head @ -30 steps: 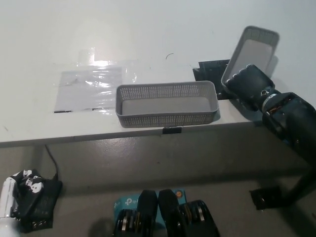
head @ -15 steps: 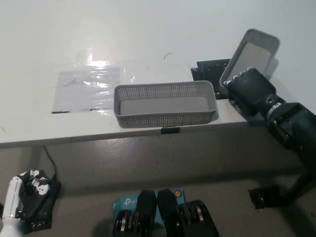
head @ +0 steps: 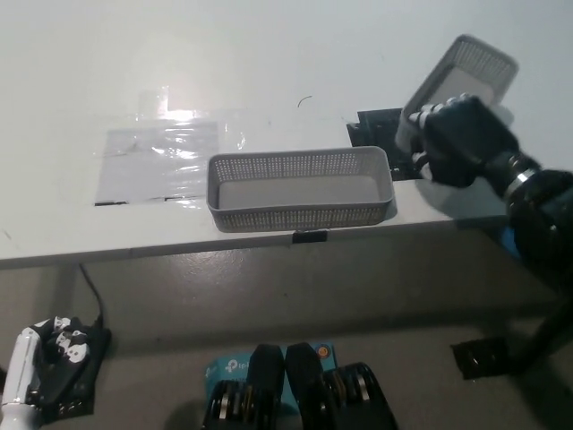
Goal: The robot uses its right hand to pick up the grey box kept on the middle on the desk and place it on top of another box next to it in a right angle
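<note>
A grey mesh box (head: 301, 188) lies lengthwise at the front edge of the white desk (head: 269, 63). My black right hand (head: 464, 139) is shut on a second grey mesh box (head: 469, 73) at the right and holds it tilted, lifted off the desk, its near end hidden by the hand. This held box hangs to the right of the lying box, apart from it. My white left hand (head: 20, 383) rests low at the lower left, below the desk; its fingers are not clear.
A shiny transparent sheet (head: 166, 152) lies taped on the desk left of the lying box. A black mount (head: 376, 127) sits on the desk between the two boxes. A black bag (head: 67, 372) lies on the floor near the left hand.
The right hand has lifted the held box higher and slightly to the right. The left hand has stayed low at the picture's corner.
</note>
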You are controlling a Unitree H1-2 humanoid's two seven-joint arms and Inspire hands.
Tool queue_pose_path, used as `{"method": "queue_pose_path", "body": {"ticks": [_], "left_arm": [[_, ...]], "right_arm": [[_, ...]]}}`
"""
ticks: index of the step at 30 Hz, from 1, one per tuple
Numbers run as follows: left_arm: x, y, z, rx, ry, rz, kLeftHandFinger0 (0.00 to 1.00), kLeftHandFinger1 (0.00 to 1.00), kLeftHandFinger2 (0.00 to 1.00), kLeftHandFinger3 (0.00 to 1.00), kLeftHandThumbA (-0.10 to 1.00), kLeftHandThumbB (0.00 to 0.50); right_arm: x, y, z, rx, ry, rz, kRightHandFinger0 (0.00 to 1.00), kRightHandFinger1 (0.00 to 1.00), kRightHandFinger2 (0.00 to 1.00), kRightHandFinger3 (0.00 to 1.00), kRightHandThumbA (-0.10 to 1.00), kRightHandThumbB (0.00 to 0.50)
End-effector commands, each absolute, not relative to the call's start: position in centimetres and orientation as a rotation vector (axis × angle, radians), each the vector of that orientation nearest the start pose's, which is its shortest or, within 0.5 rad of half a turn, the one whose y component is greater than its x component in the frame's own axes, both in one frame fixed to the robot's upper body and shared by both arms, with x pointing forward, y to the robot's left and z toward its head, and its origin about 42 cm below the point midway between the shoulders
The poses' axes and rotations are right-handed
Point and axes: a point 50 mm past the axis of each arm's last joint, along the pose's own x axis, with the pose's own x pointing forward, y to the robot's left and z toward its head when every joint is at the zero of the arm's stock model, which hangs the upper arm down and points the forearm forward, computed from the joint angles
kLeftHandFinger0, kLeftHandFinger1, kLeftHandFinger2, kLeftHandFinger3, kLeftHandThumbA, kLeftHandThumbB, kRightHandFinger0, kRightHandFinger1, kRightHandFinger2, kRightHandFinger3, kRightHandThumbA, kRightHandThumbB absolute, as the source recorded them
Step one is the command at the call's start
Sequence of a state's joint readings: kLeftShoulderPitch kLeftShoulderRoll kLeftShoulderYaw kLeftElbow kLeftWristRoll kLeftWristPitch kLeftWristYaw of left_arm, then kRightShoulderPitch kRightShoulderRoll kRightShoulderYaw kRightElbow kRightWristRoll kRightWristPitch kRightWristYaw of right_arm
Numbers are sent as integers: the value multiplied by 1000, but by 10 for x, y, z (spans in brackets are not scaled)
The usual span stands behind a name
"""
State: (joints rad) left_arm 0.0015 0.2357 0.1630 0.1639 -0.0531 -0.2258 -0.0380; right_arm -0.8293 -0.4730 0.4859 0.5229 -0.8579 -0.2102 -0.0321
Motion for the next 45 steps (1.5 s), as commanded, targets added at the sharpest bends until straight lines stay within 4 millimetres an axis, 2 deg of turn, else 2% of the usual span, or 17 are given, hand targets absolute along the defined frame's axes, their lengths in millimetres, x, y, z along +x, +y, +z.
{"method": "queue_pose_path", "body": {"ticks": [1, 5, 7, 13, 16, 18, 19, 21, 24, 25, 26, 35, 38, 40, 41, 42, 45], "left_arm": [[277, 347, 97, 230, -137, 106, 0, 0, 0, 318, 966, 376], [279, 348, 98, 232, -140, 104, 0, 0, 0, 316, 968, 382], [279, 348, 100, 229, -130, 105, 0, 0, 0, 316, 971, 410], [283, 349, 102, 240, -138, 94, 0, 0, 0, 299, 1000, 425], [283, 349, 101, 248, -121, 92, 0, 0, 0, 305, 1000, 459], [283, 349, 101, 250, -122, 92, 0, 0, 0, 301, 1000, 452], [286, 347, 102, 253, -124, 82, 0, 0, 0, 299, 1000, 453], [287, 345, 102, 255, -128, 80, 0, 0, 0, 298, 1000, 439], [289, 345, 102, 266, -135, 74, 0, 0, 0, 302, 1000, 424], [290, 344, 103, 274, -140, 72, 0, 0, 0, 293, 1000, 421], [290, 344, 103, 276, -137, 69, 0, 0, 0, 293, 1000, 422], [294, 342, 105, 297, -137, 38, 0, 0, 0, 292, 1000, 438], [296, 340, 105, 292, -139, 31, 0, 0, 0, 278, 1000, 435], [297, 340, 106, 299, -139, 22, 0, 0, 0, 285, 1000, 417], [297, 340, 106, 299, -144, 20, 0, 0, 0, 286, 1000, 412], [297, 339, 106, 306, -150, 15, 0, 0, 0, 288, 1000, 421], [296, 339, 106, 326, -156, 12, 0, 0, 0, 277, 1000, 433]], "right_arm": [[513, -242, 339, -1564, -595, 313, 0, 197, 558, 311, -100, 222], [513, -238, 356, -1568, -601, 326, 0, 171, 536, 295, -100, 244], [513, -234, 367, -1543, -632, 365, 0, 174, 560, 309, -100, 218], [503, -209, 367, -1386, -633, 524, 5, 324, 655, 593, -100, 208], [496, -181, 355, -1288, -669, 669, 33, 295, 496, 430, -100, 155], [495, -173, 351, -1264, -683, 699, 0, 142, 300, 229, -100, 94], [492, -173, 349, -1251, -683, 706, 0, 105, 293, 178, -100, 89], [489, -159, 345, -1232, -697, 740, 0, 134, 397, 198, -100, 113], [484, -143, 341, -1219, -730, 784, 0, 249, 569, 349, -100, 145], [482, -132, 336, -1199, -790, 804, 0, 146, 457, 326, -100, 201], [482, -129, 331, -1204, -814, 817, 0, 55, 387, 281, -100, 203], [480, -107, 322, -1401, -907, 816, 0, 2, 401, 383, -100, 164], [478, -104, 321, -1405, -945, 802, 0, 0, 334, 324, -100, 119], [477, -98, 318, -1441, -995, 804, 0, 13, 420, 412, -100, 125], [477, -97, 317, -1450, -1004, 806, 0, 1, 383, 306, -100, 129], [476, -97, 314, -1466, -1020, 803, 0, 0, 345, 212, -100, 202], [475, -97, 306, -1499, -1060, 796, 0, 0, 330, 123, -100, 274]]}}
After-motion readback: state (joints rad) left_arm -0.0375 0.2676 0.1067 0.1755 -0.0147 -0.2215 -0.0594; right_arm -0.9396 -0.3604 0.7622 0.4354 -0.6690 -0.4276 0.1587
